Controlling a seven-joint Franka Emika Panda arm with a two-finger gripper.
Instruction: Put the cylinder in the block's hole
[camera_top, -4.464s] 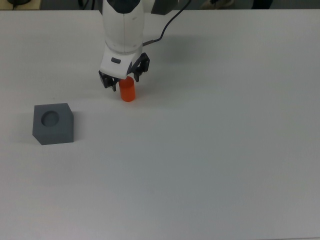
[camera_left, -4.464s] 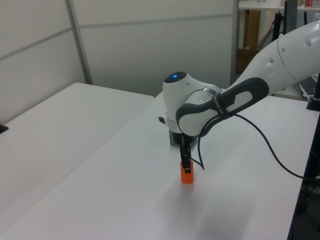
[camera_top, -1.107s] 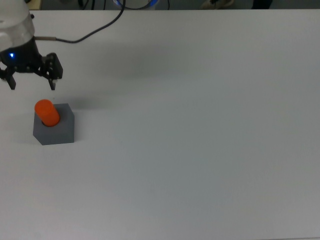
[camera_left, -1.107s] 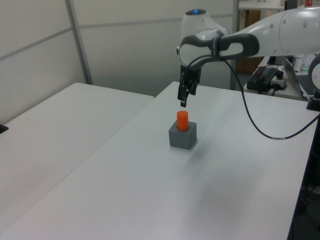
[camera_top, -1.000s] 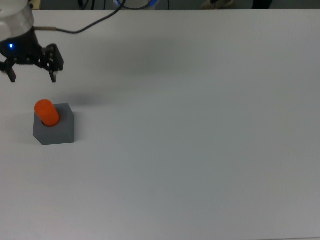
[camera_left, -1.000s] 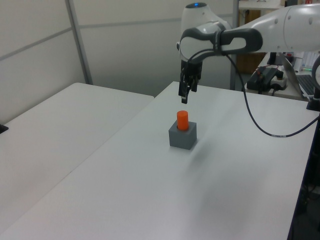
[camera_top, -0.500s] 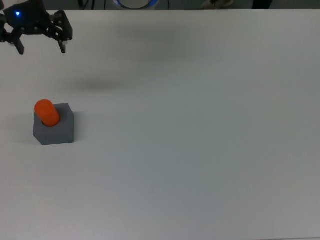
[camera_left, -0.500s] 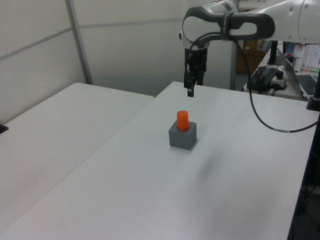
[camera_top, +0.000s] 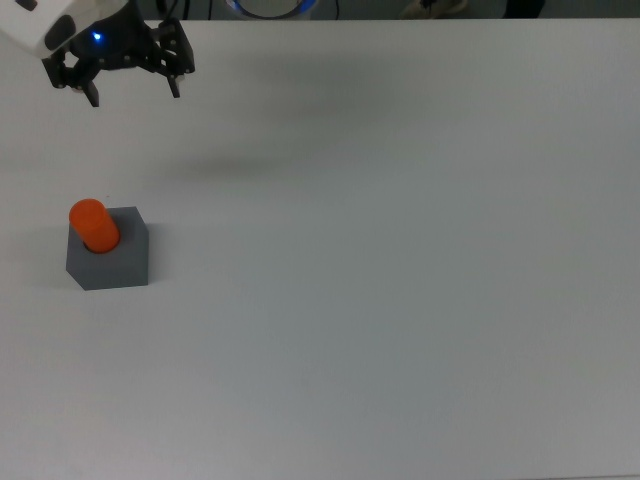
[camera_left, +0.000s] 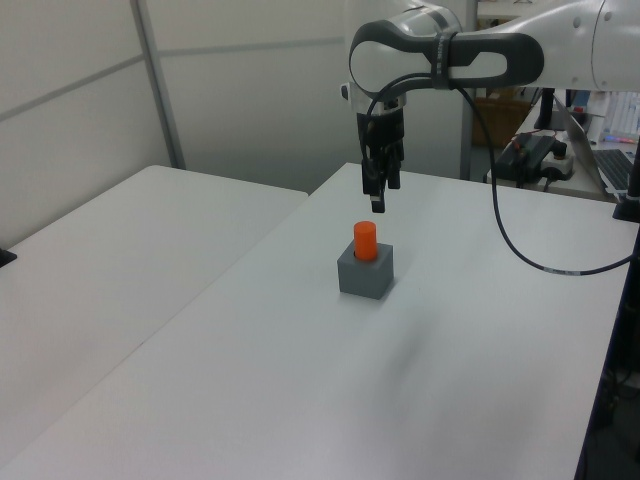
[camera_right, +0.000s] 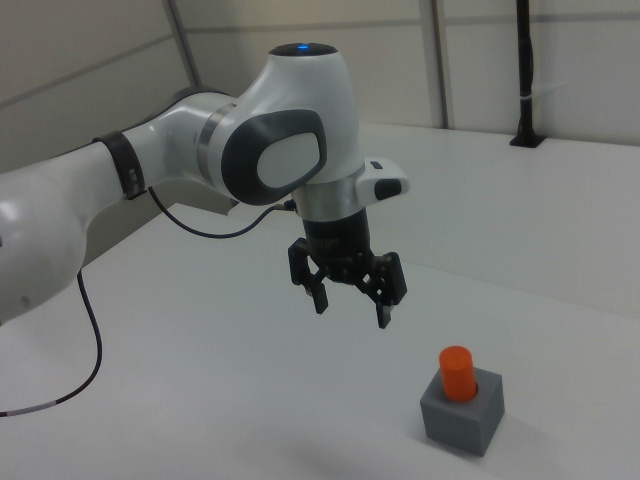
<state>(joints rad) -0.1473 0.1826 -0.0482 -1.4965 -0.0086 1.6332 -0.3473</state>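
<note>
The orange cylinder (camera_top: 92, 224) (camera_left: 365, 240) (camera_right: 456, 372) stands upright in the round hole of the dark grey block (camera_top: 118, 262) (camera_left: 366, 273) (camera_right: 459, 417), its upper half sticking out. My gripper (camera_top: 134, 88) (camera_left: 379, 197) (camera_right: 352, 310) hangs in the air, open and empty, well above the block. In the top view it is near the top left corner, up and to the right of the block. In the right view it is up and to the left of the block.
The block sits on a white table (camera_top: 400, 260) (camera_left: 300, 380) (camera_right: 220, 420). A black cable (camera_left: 510, 230) (camera_right: 90, 330) trails from the arm. A second white table (camera_left: 110, 260) lies at the left view's left. Grey wall panels (camera_left: 250, 90) stand behind.
The cylinder went from standing on the table between my open fingers to sitting in the block's hole. My gripper has let go, risen, and in the last half second shifted rightwards in the top view.
</note>
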